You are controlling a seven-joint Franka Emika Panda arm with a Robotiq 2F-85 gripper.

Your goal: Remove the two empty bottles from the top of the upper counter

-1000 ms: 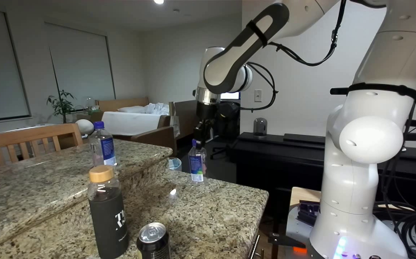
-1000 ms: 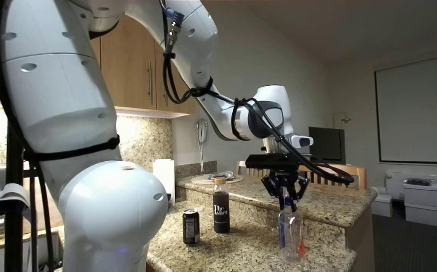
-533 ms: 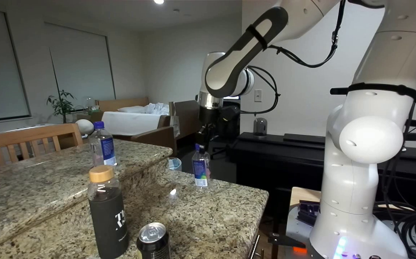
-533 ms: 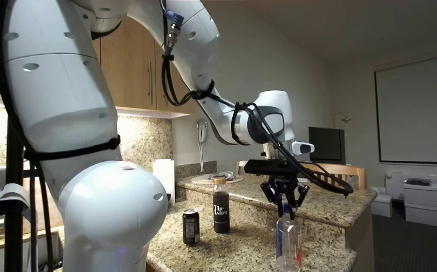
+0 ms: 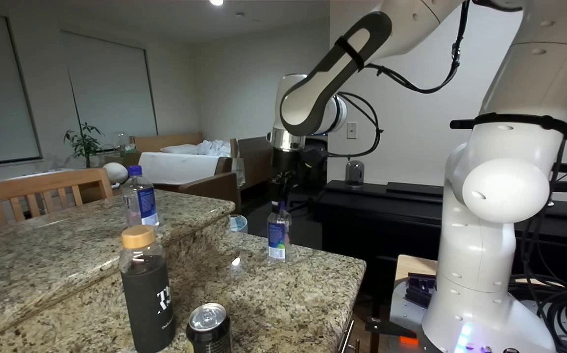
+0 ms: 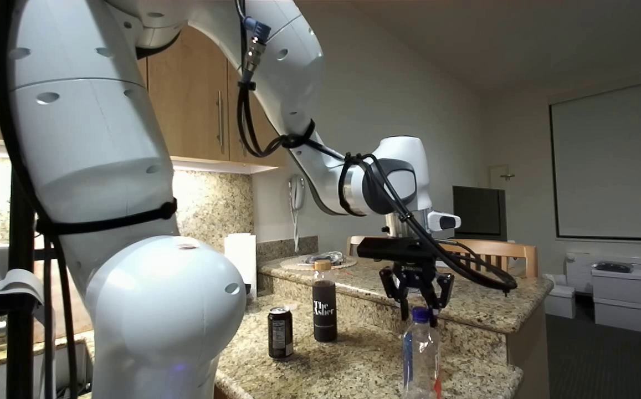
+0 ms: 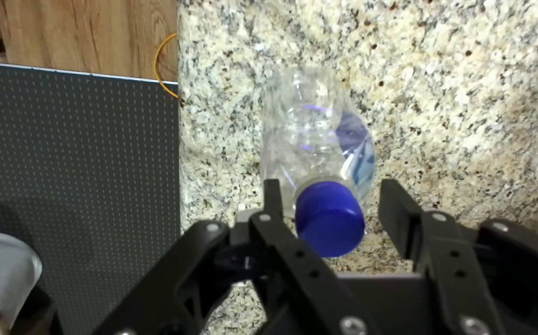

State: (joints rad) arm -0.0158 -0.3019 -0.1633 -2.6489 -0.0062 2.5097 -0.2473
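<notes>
Although one bottle [image 5: 279,238] is already down on the lower table [image 5: 283,289], apparently upright, the second bottle [image 5: 139,198] stands on the upper table [image 5: 67,245], so the job looks half done at best. The tool [image 7: 331,197] holds nothing: in the wrist view its fingers [image 7: 273,200] are spread on either side of the blue cap [image 7: 329,218], with a clear gap on one side and hardly any on the other; whether that closer finger touches I cannot tell. I take this for the letting-go of the bottle, though a fresh grasp cannot be ruled out.

The main danger lies in backing the tool out. Because the cap sits so close to one finger, a sideways pull instead of a straight lift could catch it and drag the bottle along; light as it must be if empty, it would probably tip at a small nudge. The lower table's edge runs near it, with floor [image 7: 78,163] beyond, so a topple that way could end in a fall.

Reaching for the second bottle would bring other hazards. The dark flask [image 5: 148,294] and the can [image 5: 209,331] stand on the lower table, and a low swing might strike either. Meeting that bottle with one finger first could push it over.
</notes>
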